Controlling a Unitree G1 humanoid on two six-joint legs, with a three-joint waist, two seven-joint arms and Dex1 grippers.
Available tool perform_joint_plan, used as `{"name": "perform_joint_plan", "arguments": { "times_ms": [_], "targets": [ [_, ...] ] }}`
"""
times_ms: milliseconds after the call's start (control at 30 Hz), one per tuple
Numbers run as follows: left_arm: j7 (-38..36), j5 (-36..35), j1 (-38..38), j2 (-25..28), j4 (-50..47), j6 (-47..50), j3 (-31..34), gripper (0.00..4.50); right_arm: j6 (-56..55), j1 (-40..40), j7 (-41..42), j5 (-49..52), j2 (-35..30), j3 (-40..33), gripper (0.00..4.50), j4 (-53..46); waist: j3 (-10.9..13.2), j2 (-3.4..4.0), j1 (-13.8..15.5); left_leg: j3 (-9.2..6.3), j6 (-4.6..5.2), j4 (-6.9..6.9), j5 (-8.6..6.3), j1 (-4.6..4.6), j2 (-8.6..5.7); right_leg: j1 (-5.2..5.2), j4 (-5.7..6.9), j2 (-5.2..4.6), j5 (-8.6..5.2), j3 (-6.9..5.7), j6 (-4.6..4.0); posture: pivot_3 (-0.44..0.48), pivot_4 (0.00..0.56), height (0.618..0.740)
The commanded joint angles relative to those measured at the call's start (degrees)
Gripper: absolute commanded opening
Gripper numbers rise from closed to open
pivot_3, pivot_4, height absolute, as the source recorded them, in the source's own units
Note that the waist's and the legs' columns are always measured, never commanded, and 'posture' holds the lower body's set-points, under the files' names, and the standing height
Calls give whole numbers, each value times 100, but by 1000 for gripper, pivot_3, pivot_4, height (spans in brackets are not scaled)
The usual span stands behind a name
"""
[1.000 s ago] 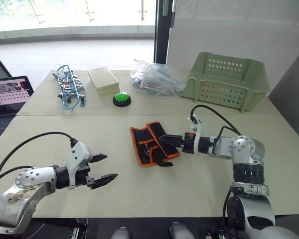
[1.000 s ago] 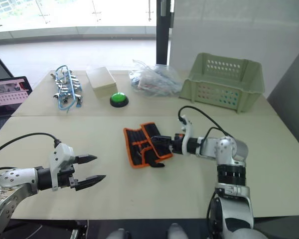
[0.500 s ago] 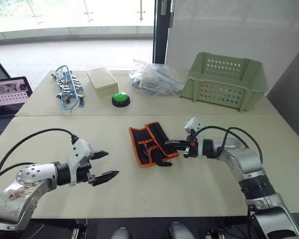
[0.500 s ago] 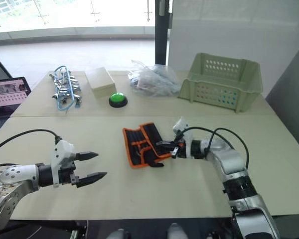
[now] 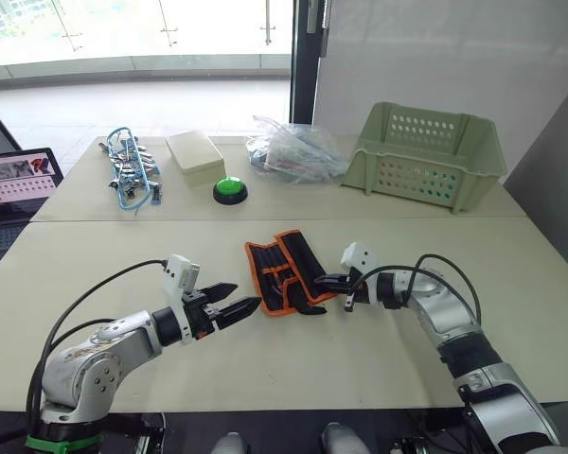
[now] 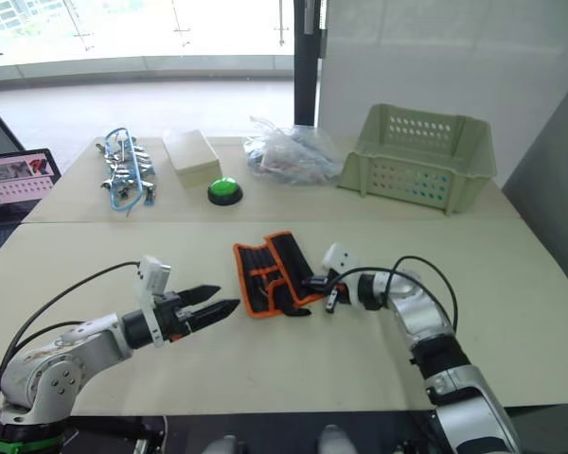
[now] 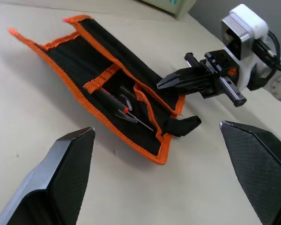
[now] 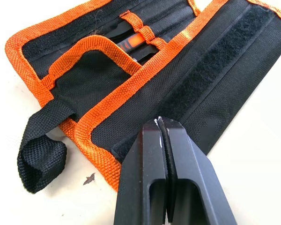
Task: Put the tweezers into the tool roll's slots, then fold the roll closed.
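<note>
Tool roll point(image 5: 286, 274), frame ctr, tweezers point(image 7: 126, 107) slotted: fold step; right gripper point(image 5: 332, 281) pinched empty at flap edge, left gripper point(image 5: 235, 306) wide; next, grip flap & fold.

Far side of the table point(image 5: 379, 369), upper right: a pale green plastic basket point(image 5: 430, 153) with perforated walls, tipped open toward the camera. Just left of it, a crumpled clear plastic bag point(image 5: 293, 151). Centre top, a green push button point(image 5: 231, 188) beside a cream box point(image 5: 195, 155). Upper left, a blue-corded metal tool cluster point(image 5: 128, 167); at the left edge, a laptop screen point(image 5: 15, 177).
</note>
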Motion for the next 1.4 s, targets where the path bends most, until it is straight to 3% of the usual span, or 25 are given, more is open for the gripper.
{"name": "perform_joint_plan", "arguments": {
  "times_ms": [33,167,400,633,967,1133,1400],
  "targets": [
    [302,-151,-177,-248,106,158,-47,4500,128,147,-33,-94,-33,-11,45,-112,0,0,6,-2,0,0,0,11,0,17,-9,1,0,-2,0,0,150,740],
    [574,-221,-306,-532,308,360,-87,4500,205,183,-53,-81,-45,-64,45,-227,0,0,23,-3,0,0,0,15,-1,23,-14,0,0,-3,0,0,150,740],
    [764,-204,-512,-936,531,569,-456,2370,341,184,-115,-26,-49,-137,0,-412,0,-1,35,-3,0,0,0,15,-2,24,-15,-1,0,-2,0,0,150,740],
    [751,149,-929,-847,1021,356,-466,13,656,152,-49,177,-34,-239,0,-899,0,-1,54,-3,0,0,0,13,-4,23,-17,-2,0,-2,0,0,150,740],
    [398,622,-1551,-237,1671,-15,-346,13,715,249,-101,1,-31,-27,0,-1227,1,-2,56,-3,0,0,0,11,-4,20,-19,-2,0,-3,1,0,150,740],
    [-173,1108,-1953,121,2088,-320,-819,13,692,271,-207,-15,208,46,0,-1226,1,-2,51,-3,-1,-1,0,10,-5,19,-19,-2,0,-3,1,0,150,740],
    [-785,1736,-2537,205,2786,-793,-1255,13,571,124,-515,87,565,-167,0,-1163,1,-2,94,-4,-1,-1,0,7,-8,16,-19,-5,0,-5,1,0,150,740]
  ]
}}
